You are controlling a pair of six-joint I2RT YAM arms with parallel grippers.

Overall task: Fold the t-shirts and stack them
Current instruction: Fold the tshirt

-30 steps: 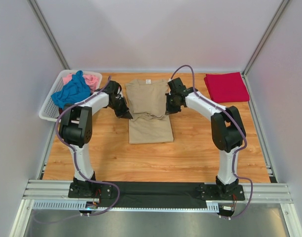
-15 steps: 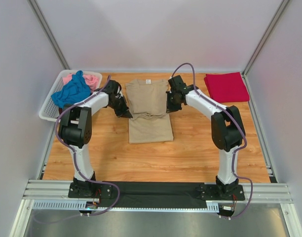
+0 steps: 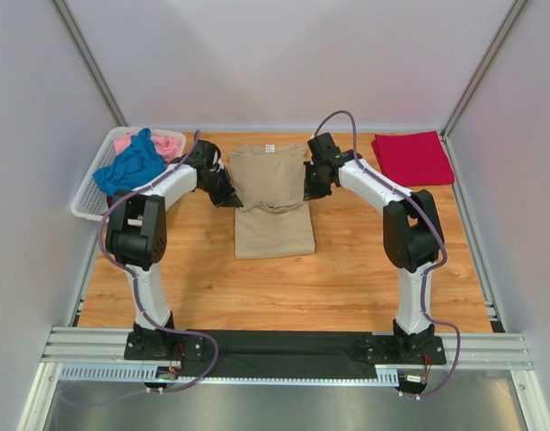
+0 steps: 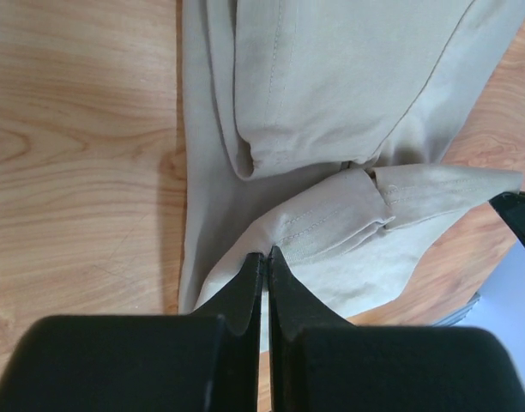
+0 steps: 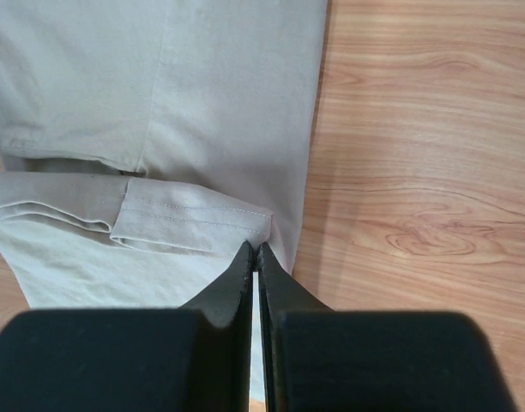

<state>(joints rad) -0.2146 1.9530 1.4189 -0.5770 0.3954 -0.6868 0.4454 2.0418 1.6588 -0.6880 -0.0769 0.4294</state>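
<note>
left gripper (image 4: 264,253) pinched tight on the tan t-shirt (image 3: 273,229) at its folded edge, right gripper (image 5: 256,247) same on the other side, both arms angled inward

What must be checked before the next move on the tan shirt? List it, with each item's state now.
1. Grip of the left fingers on the tan t-shirt: ok, shut on its edge.
2. Grip of the right fingers on the opposite edge: ok, shut on cloth.
3. Both grips level across the shirt: ok in the top view.
4. Near half lying flat on the table: ok.
5. Red t-shirt folded, apart from the arms: ok.
6. Every cloth layer caught: cannot tell.
</note>
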